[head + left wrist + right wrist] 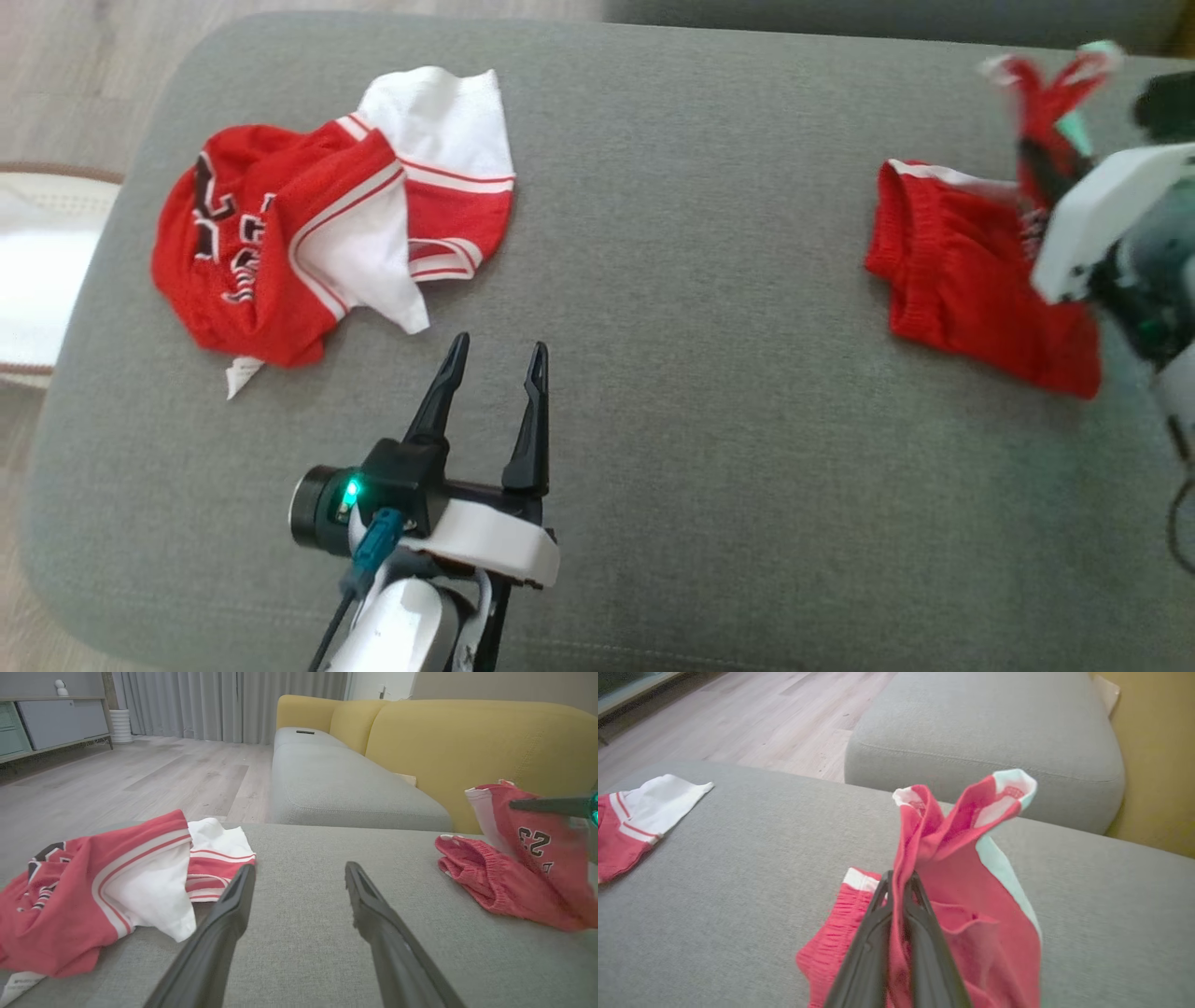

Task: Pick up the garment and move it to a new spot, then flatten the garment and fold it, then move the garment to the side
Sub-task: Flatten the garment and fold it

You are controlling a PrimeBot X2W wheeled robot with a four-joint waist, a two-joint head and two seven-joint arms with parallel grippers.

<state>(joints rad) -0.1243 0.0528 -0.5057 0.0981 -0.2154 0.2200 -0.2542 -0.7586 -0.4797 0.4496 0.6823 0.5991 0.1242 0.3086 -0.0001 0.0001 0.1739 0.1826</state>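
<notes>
Two claws: we see the left gripper [497,359] gaping and empty, the right gripper [899,877] pinched on the red shorts [971,280].
Shorts: partly raised at the right edge of the grey cushion [672,187], long axis rising.
Nearer arm: right.

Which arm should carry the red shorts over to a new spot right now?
Right, I'd say. The right hand is shut on the red shorts, one end lifted off the grey cushion. The left hand stands open over bare cushion near the jersey, away from the shorts.
</notes>
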